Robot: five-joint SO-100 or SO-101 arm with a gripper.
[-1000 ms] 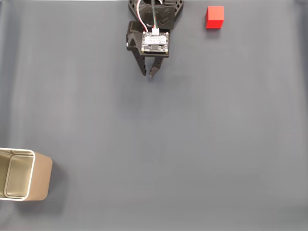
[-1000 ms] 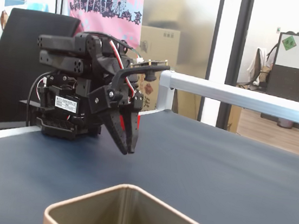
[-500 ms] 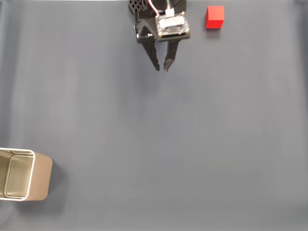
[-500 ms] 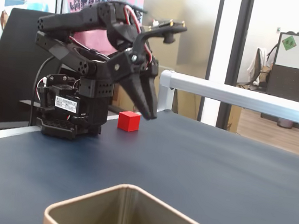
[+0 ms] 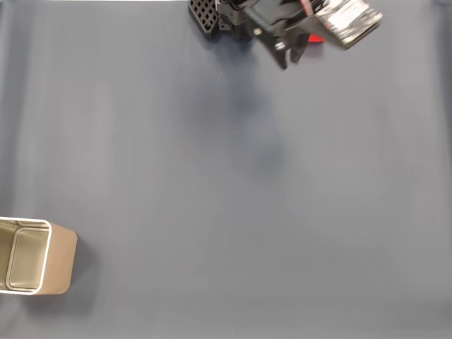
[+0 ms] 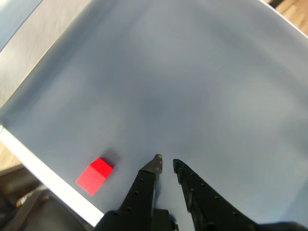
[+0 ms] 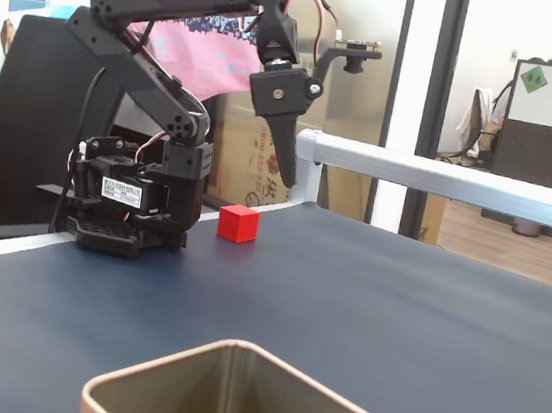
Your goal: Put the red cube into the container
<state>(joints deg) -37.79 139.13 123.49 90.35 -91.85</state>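
Note:
The red cube [image 7: 238,223] rests on the dark table beside the arm's base. In a fixed view from above only a sliver of the red cube [image 5: 316,39] shows past the arm, at the top right. My gripper [image 7: 287,176] hangs raised well above the table, up and to the right of the cube, pointing down. The wrist view has the gripper [image 6: 166,162] slightly open and empty, with the red cube [image 6: 95,176] to its left near the table edge. The tan container [image 5: 63,258] stands far off at the bottom left, and its rim [image 7: 134,376] fills the foreground of the other fixed view.
The arm's base [image 7: 130,209] sits at the table's far edge. A metal rail [image 7: 441,176] borders the table behind the gripper. A white table edge [image 6: 48,180] runs close beside the cube in the wrist view.
The arm has lifted and swung right in the view from above, now partly covering the cube. The gripper rose from near the table to high above it. Cube and container have not moved.

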